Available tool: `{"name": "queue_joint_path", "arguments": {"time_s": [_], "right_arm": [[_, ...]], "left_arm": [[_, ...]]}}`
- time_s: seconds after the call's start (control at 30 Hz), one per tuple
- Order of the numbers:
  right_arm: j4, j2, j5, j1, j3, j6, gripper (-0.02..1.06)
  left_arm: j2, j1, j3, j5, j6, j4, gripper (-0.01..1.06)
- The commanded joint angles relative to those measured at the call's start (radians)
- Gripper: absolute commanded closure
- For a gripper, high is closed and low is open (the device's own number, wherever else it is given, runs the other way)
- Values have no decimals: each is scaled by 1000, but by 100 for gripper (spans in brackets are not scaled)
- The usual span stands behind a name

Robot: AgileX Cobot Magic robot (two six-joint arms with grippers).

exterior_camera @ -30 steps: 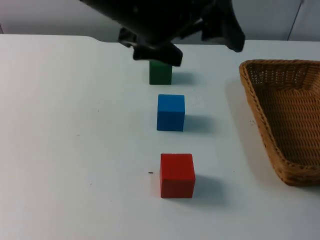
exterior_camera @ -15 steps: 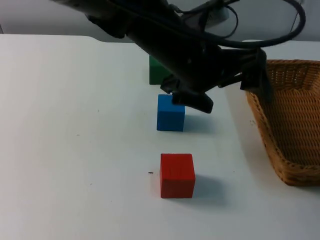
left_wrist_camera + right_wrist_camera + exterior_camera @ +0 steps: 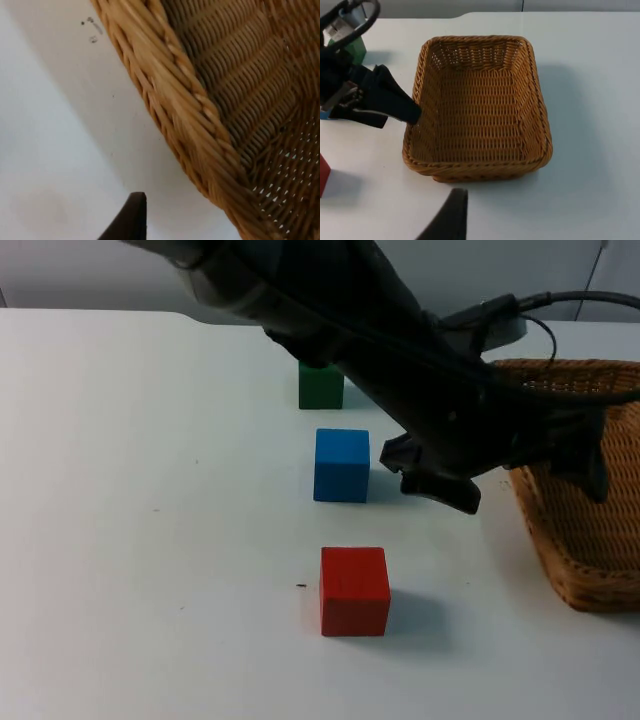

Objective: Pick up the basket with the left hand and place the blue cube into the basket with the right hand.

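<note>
Wicker basket [image 3: 585, 510] at the right edge of the top view – rectangular, walls sloping outward, nothing inside it; the right wrist view [image 3: 480, 107] looks straight into its bare woven floor. Its long axis runs from the far table towards the near edge, one short wall nearest the camera.

Left gripper [image 3: 525, 475] reaches in diagonally from the upper left of the top view, ending at the basket's left wall. Fingers spread wide: one finger [image 3: 445, 490] outside over the white table [image 3: 150, 540], the other above the basket's interior, straddling the rim. In the left wrist view the rim [image 3: 200, 135] passes close by.

Blue cube [image 3: 341, 465] sits flat at the frame's centre, square to the table, just left of the outer finger and apart from it. Green cube [image 3: 320, 387] behind it, red cube [image 3: 354, 590] in front – three in a line.

Right gripper: its fingers are open.
</note>
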Motion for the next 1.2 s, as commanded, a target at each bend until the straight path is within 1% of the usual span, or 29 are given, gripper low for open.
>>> {"name": "queue_joint_path", "arguments": {"time_s": [0.0,0.17,0.33,0.5,0.57,0.7,0.83,0.97,1.03,1.07,1.13,1.17], "right_arm": [[-7,-3,-12,0,7,-1,0],[-7,-3,-12,0,7,-1,0],[-7,-3,-12,0,7,-1,0],[-7,-3,-12,0,7,-1,0],[-7,-3,-12,0,7,-1,0],[-7,-3,-12,0,7,-1,0],[-7,-3,-12,0,7,-1,0],[-7,-3,-12,0,7,-1,0],[-7,-3,-12,0,7,-1,0],[-7,-3,-12,0,7,-1,0],[-7,-3,-12,0,7,-1,0],[-7,-3,-12,0,7,-1,0]], "left_arm": [[26,-23,-47,-10,-50,28,1],[60,-35,-81,-5,-94,53,1],[73,-56,-81,-66,-121,68,1],[92,-73,-84,-98,-151,63,1],[100,-76,-93,-98,-154,65,1],[136,-91,-131,-98,-197,67,1],[147,-98,-155,-98,-199,65,1],[147,-102,-160,-118,-204,65,2],[149,-102,-160,-128,-228,72,9],[151,-102,-160,-133,-237,72,15],[156,-102,-160,-133,-249,72,32],[156,-102,-160,-133,-249,72,32]]}}
